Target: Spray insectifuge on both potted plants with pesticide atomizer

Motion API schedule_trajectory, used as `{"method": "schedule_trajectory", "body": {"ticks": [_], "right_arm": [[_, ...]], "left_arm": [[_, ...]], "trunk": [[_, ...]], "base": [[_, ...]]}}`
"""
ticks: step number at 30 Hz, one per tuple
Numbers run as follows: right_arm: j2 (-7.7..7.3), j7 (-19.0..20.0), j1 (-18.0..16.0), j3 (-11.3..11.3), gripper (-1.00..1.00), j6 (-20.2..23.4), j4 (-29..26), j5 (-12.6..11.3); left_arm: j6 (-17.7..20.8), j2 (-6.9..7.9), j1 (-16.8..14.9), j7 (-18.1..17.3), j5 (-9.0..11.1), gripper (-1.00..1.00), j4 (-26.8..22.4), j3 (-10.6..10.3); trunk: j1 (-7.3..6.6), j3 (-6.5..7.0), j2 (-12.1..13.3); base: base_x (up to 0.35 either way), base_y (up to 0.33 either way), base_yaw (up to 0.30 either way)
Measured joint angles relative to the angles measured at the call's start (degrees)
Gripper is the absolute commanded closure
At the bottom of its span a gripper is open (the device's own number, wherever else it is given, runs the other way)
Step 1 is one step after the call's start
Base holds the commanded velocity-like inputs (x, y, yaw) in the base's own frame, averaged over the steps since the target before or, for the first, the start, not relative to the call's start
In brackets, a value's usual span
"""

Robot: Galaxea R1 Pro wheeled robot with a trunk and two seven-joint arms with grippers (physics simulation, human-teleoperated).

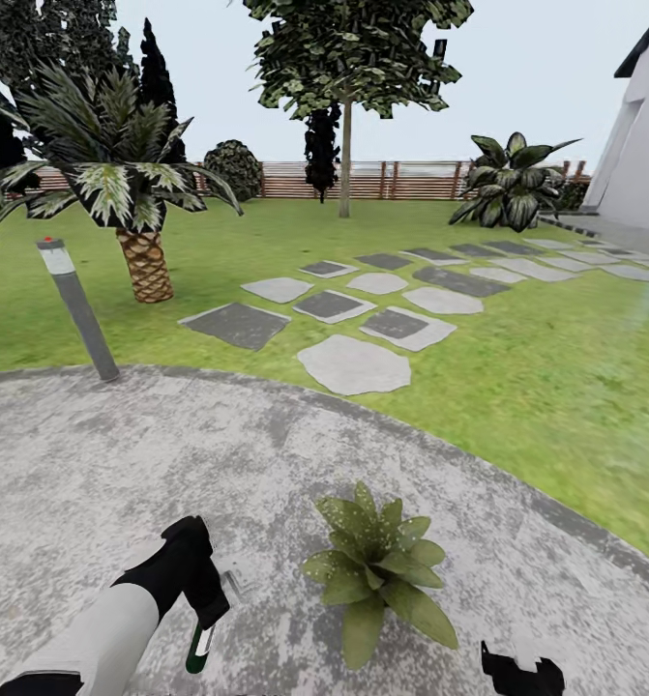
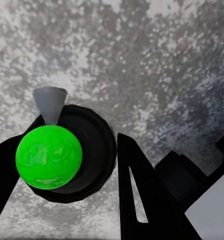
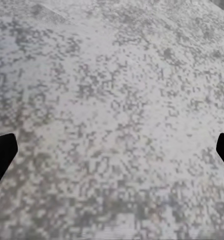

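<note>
Step in hand, as judged: atomizer picked up, spraying of the first plant pending.

- Left gripper [image 1: 206, 619]: pinched on the pesticide atomizer [image 1: 198, 650], held above the round stone patio [image 1: 92, 454], just beside the potted plant [image 1: 377, 565].
- Long axis of the bottle: near vertical, leaning slightly, dark green end towards the patio. In the left wrist view, seen end-on: bright green round cap [image 2: 49, 156], grey nozzle [image 2: 50, 104] projecting sideways.
- Nozzle heading relative to the plant: not determinable.
- Right gripper [image 3: 112, 150]: fingertips spread wide, nothing between them, low near the plant.

Next move, as judged: nozzle turned towards the rosette, bottle carried closer over the leaves.
</note>
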Motion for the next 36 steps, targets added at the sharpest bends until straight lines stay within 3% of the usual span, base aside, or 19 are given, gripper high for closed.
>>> {"method": "schedule_trajectory", "body": {"ticks": [6, 12, 19, 29, 36], "right_arm": [[0.00, 0.00, 0.00, 0.00, -1.00, 0.00, 0.00, 0.00], [-0.01, 0.00, 0.02, 0.01, -1.00, -0.01, -0.02, 0.00], [-0.01, -0.02, 0.01, 0.01, -1.00, -0.02, 0.07, 0.00], [0.00, -0.02, 0.00, 0.02, -1.00, -0.01, 0.17, 0.00], [-0.01, 0.06, 0.01, 0.01, -1.00, -0.02, 0.15, 0.00]], "left_arm": [[0.01, -0.05, 0.00, 0.00, 0.01, 1.00, 0.00, 0.00], [-0.01, -0.09, -0.01, 0.04, 0.02, 1.00, 0.03, 0.00], [-0.01, -0.10, 0.00, 0.05, 0.04, 1.00, -0.01, 0.00], [-0.02, -0.18, 0.01, 0.04, 0.03, 1.00, 0.01, 0.00], [-0.02, -0.19, -0.01, 0.06, 0.04, 1.00, 0.02, 0.00]], "trunk": [[0.00, 0.00, 0.00], [0.00, 0.00, 0.00], [0.01, 0.00, 0.00], [0.00, 0.00, 0.00], [0.00, 0.00, 0.00]], "base": [[0.000, 0.000, 0.260], [-0.018, -0.056, 0.011], [-0.080, -0.267, 0.039], [-0.004, -0.298, 0.261], [0.000, -0.298, 0.037]]}}
